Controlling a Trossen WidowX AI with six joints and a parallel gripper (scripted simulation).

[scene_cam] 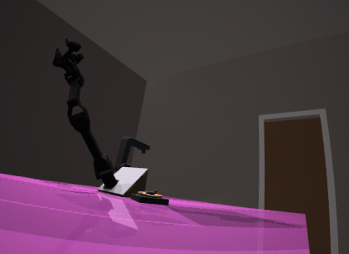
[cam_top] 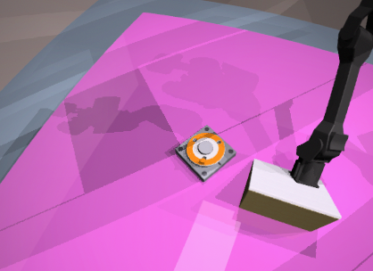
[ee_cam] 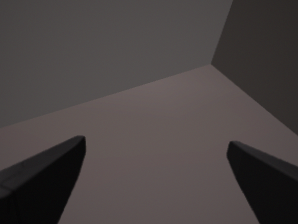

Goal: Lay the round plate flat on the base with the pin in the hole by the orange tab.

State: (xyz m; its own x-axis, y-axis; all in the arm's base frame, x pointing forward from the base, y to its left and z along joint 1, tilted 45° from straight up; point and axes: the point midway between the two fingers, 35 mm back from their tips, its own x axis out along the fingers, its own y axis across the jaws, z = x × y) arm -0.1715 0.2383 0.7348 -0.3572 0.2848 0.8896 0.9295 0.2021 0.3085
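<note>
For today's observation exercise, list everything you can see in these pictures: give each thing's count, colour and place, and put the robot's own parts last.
Base: one, grey, square, on the mat near the middle.
Round plate: one, orange, on the base around the post.
Post: one, pale grey, at the plate's centre.
Mat: one, magenta, covering the table.
Door: one, brown with a grey frame, right wall.
Mounting block: one, white top, olive side, right of the base.
Arm: one, black, raised high from the block.
Gripper: one, dark, open, holding nothing.
</note>
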